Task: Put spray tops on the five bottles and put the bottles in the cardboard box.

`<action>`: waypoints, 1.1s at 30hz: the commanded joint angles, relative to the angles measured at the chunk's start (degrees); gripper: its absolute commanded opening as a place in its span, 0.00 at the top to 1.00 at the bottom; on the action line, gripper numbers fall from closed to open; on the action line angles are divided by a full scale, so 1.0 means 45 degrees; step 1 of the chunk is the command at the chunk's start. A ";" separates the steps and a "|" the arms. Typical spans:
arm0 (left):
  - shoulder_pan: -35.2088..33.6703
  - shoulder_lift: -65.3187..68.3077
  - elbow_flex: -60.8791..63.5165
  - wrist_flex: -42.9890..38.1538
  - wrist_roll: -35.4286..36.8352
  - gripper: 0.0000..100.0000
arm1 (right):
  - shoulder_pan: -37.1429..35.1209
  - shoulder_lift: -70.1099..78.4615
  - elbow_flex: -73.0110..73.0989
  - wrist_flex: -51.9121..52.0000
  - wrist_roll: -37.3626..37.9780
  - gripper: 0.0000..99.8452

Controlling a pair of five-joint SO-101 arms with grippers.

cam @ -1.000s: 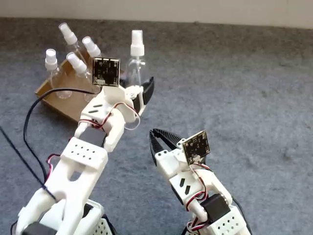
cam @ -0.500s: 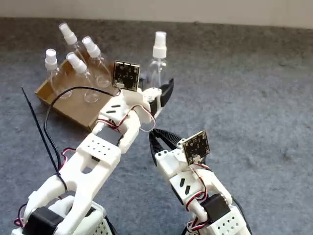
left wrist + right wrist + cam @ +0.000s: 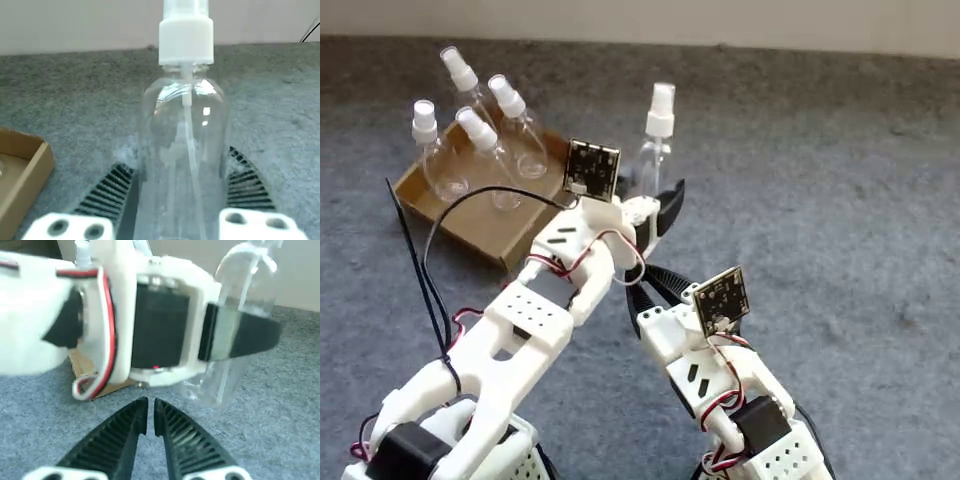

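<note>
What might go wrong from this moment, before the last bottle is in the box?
The left gripper holds the smooth bottle low on its body, so it may slip or tip. The box already holds four leaning bottles; the fifth may knock them. The right gripper sits close to the left arm, so they may bump.

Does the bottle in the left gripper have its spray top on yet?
On. A white spray top sits on the bottle, its tube running down inside.

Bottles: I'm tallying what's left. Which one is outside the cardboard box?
The bottle gripped by the left end effector, beside the cardboard box; the other four bottles sit inside it.
</note>
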 commanded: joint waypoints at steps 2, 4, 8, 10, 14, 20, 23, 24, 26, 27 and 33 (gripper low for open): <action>0.0361 -0.0166 0.0361 -0.0293 0.0098 0.93 | -0.0107 -0.0205 0.1553 -0.0400 0.0020 0.99; 0.0381 -0.0186 0.0479 -0.0254 0.0098 0.93 | -0.0107 -0.0205 0.1553 -0.0400 0.0020 0.99; 0.0322 -0.0205 0.0459 -0.0254 0.0098 0.93 | -0.0107 -0.0205 0.1553 -0.0400 0.0020 0.99; 0.0361 -0.0225 0.0459 -0.0234 0.0098 0.93 | -0.0107 -0.0205 0.1553 -0.0400 0.0020 0.99; 0.0381 -0.1182 0.0498 -0.0059 0.0098 0.93 | -0.0107 -0.0205 0.1553 -0.0400 0.0020 0.99; 0.0322 -0.3096 0.0498 0.3204 0.0098 0.93 | -0.0107 -0.0205 0.1553 -0.0400 0.0020 0.99; 0.0283 -0.3839 0.0498 0.4337 0.0098 0.93 | -0.0107 -0.0205 0.1553 -0.0400 0.0020 0.99; 0.0322 -0.4015 0.0498 0.4630 0.0098 0.93 | -0.0107 -0.0205 0.1553 -0.0400 0.0020 0.99; 0.0381 -0.4308 0.0498 0.5099 0.0098 0.93 | -0.0068 -0.0205 0.1553 -0.0381 0.0020 0.99; 0.0381 -0.4444 0.0498 0.5294 0.0098 0.93 | -0.0049 -0.0205 0.1553 -0.0361 0.0020 0.99; 0.0361 -0.5304 0.0498 0.6349 0.0098 0.93 | -0.0029 -0.0205 0.1553 -0.0342 0.0020 0.99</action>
